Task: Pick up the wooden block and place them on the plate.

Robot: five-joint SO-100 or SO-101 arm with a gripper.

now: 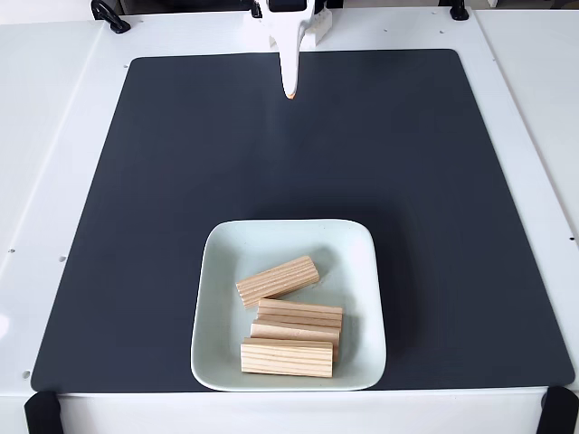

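The plate (226, 262), a pale square dish with rounded corners, sits near the front edge of the dark mat in the fixed view. Several wooden blocks lie inside it. One block (278, 281) lies tilted at the back. Another (300, 314) lies just in front of it, with one (296, 333) partly under the others and one (287, 357) nearest the front rim. My gripper (289, 90) hangs at the far edge of the mat, well away from the plate. Its white fingers come together into a single orange-tipped point, holding nothing.
A dark mat (163, 181) covers most of the white table (54, 136). Black clamps sit at the far corners (109, 15) and black straps at the near corners (41, 411). The arm's base (291, 23) stands at the far middle.
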